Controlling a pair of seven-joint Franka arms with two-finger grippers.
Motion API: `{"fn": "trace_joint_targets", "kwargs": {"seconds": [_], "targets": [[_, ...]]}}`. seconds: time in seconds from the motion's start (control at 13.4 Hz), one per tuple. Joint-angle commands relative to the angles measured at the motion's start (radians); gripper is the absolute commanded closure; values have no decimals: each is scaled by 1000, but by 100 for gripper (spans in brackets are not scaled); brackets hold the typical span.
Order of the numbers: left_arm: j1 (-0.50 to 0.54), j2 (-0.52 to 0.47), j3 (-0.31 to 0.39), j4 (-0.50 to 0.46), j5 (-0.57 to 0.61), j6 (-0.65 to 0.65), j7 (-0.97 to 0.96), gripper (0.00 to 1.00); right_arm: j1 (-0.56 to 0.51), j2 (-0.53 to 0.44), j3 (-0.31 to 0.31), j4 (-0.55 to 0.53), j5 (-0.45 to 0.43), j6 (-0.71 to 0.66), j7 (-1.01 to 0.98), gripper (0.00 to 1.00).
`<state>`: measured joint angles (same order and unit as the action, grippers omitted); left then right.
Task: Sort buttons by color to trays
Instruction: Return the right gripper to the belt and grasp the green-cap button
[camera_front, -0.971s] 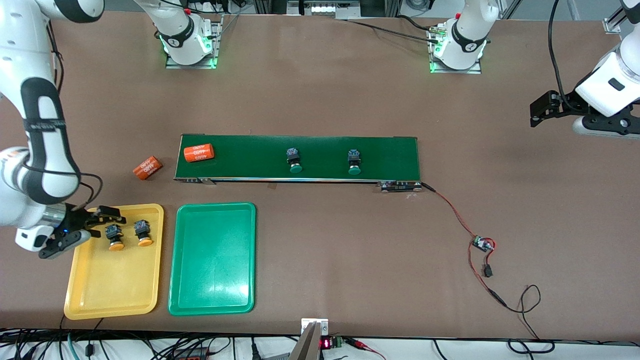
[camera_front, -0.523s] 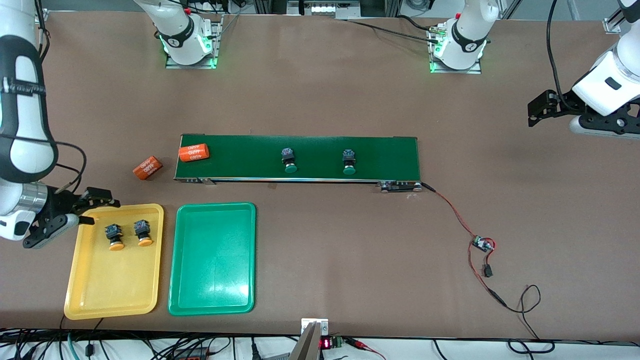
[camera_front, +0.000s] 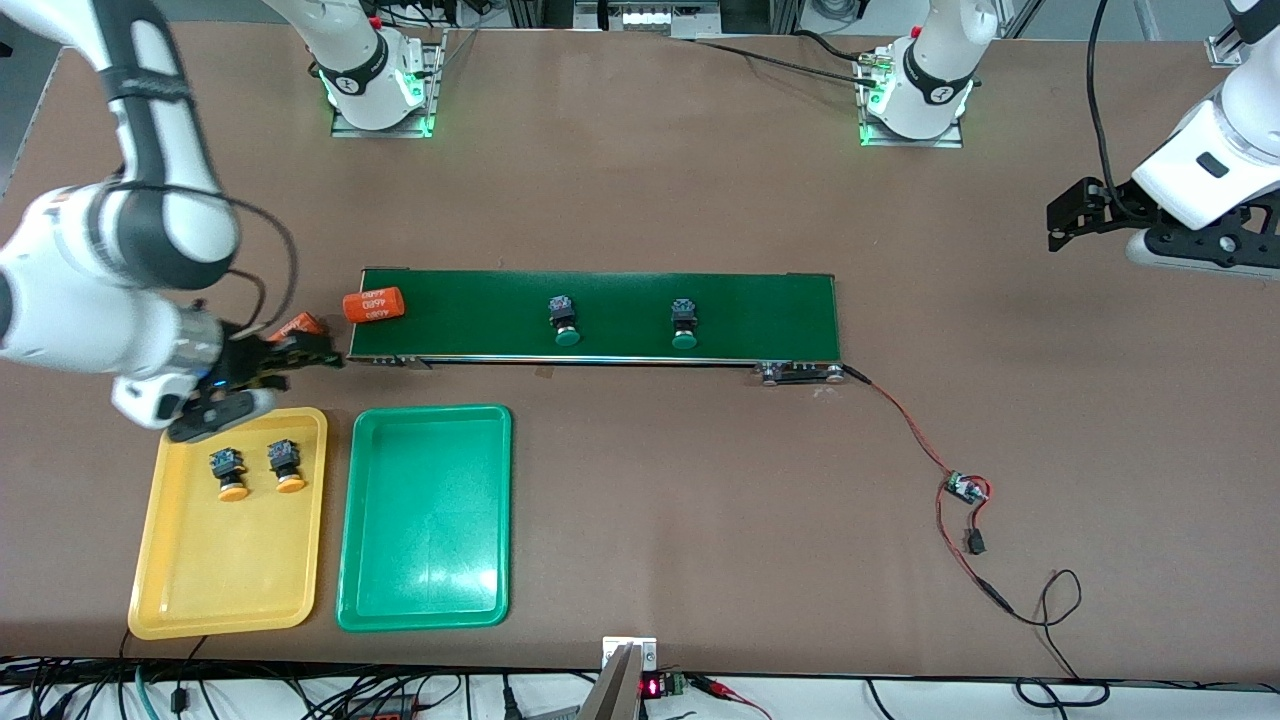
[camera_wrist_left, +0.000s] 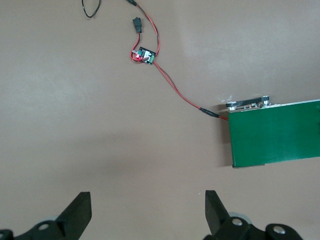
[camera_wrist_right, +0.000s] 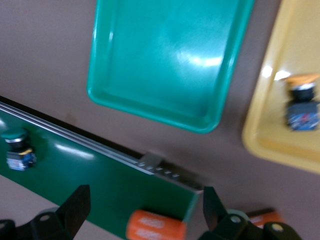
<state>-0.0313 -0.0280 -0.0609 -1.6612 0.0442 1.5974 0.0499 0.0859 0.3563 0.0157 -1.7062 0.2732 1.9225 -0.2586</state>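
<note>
Green buttons (camera_front: 567, 322) mid-belt (camera_front: 760, 300), green tray (camera_front: 425, 600) bare

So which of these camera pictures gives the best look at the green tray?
The front view: the whole green tray shows there, empty, beside the yellow tray. The right wrist view shows most of it, cropped at one edge. The left wrist view does not show it.

Green tray (camera_front: 425, 520) and yellow tray (camera_front: 235, 570): glossy smooth plastic. Table (camera_front: 640, 200): matt brown. Conveyor belt (camera_front: 620, 300): matt green.
</note>
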Motion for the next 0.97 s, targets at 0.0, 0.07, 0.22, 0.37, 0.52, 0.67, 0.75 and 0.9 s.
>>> {"fn": "trace_joint_targets", "kwargs": {"seconds": [0.0, 0.07, 0.22, 0.37, 0.52, 0.67, 0.75, 0.9], "targets": [[-5, 13, -14, 32, 32, -19, 11, 0, 109, -43, -11, -62, 4, 9, 189, 0], [-4, 13, -14, 32, 32, -19, 11, 0, 144, -45, -10, -69, 4, 7, 262, 0], [-4, 13, -14, 32, 31, -20, 10, 0, 213, -54, -11, -87, 1, 16, 399, 0], [-4, 11, -13, 32, 29, -24, 10, 0, 267, -54, -11, -95, -8, 24, 475, 0], [-4, 13, -11, 32, 31, -22, 10, 0, 334, -54, -11, -124, -87, 58, 531, 0], [-2, 13, -11, 32, 29, -22, 10, 0, 386, -56, -11, -148, -112, 87, 617, 0], [-4, 13, -10, 32, 29, -22, 10, 0, 405, -54, -11, -153, -112, 99, 640, 0], [-2, 13, -11, 32, 29, -22, 10, 0, 457, -53, -11, -182, -121, 131, 694, 0]]}}
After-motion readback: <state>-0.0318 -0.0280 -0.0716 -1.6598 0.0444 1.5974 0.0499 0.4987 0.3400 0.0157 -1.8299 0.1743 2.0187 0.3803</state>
